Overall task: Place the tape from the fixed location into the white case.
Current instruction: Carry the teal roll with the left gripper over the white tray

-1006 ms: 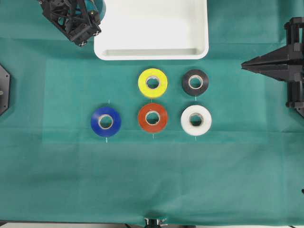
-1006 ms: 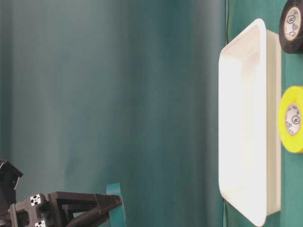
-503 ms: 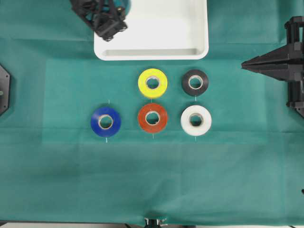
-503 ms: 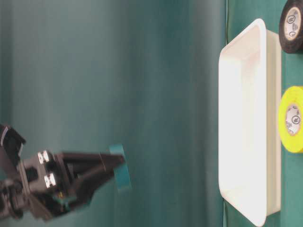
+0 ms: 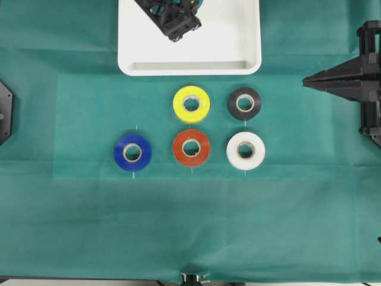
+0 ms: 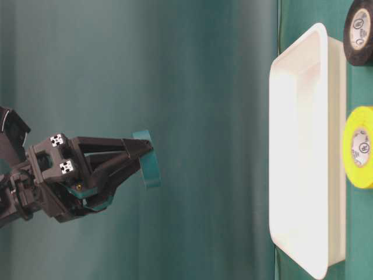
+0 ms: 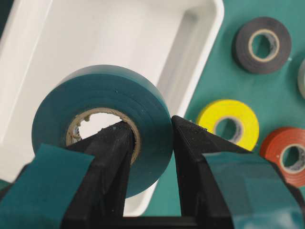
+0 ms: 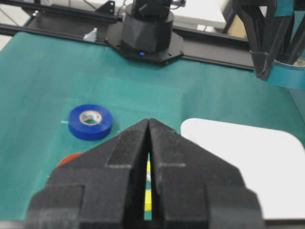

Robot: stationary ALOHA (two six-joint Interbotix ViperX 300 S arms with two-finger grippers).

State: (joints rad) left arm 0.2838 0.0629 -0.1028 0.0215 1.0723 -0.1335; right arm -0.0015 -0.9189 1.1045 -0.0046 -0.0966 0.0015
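Hanging high over the white case (image 7: 57, 43), left gripper (image 7: 151, 143) pinches the teal tape (image 7: 102, 121) through its core; dropped from here, it could roll out. Right gripper (image 8: 148, 143) closed, idle.

Teal tape (image 7: 107, 95), clamped between the left gripper (image 7: 151, 143) fingers: smooth vinyl-like film with a soft sheen, around a rough, pale core that looks like cardboard. White case (image 7: 200, 28) beneath the gripper: smooth, slightly glossy plastic. Fingers (image 7: 112, 157): matt black plastic, faintly grainy. Table cover (image 5: 190, 226): matt green cloth, lightly creased.
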